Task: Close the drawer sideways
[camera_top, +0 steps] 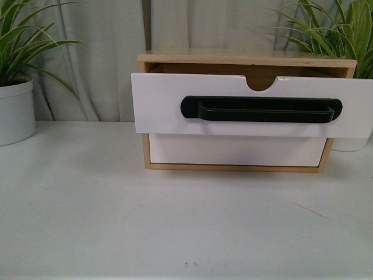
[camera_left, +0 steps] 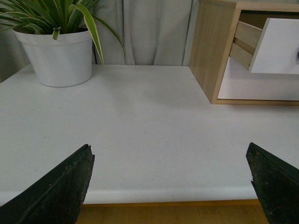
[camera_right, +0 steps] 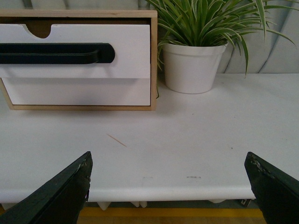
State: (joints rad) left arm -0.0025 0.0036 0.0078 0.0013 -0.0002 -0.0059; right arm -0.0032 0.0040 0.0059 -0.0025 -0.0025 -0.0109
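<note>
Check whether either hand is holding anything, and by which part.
Nothing is held. The left hand and right hand are both open and empty, short of the drawer.

Black, wedge-shaped gripper fingers (camera_left: 60,191), edges seemingly scuffed pale

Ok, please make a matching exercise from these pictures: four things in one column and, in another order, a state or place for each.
Things:
1. white-fronted drawer with a long black bar handle
2. plain white drawer without a handle
3. white round plant pot
4. left hand

States or places:
a. open, near the front edge of the white table
b. pulled out of the light wood box
c. pushed in, under the other drawer
d. standing on the table, apart from the box

Pairs: 1-b, 2-c, 3-d, 4-a.
</note>
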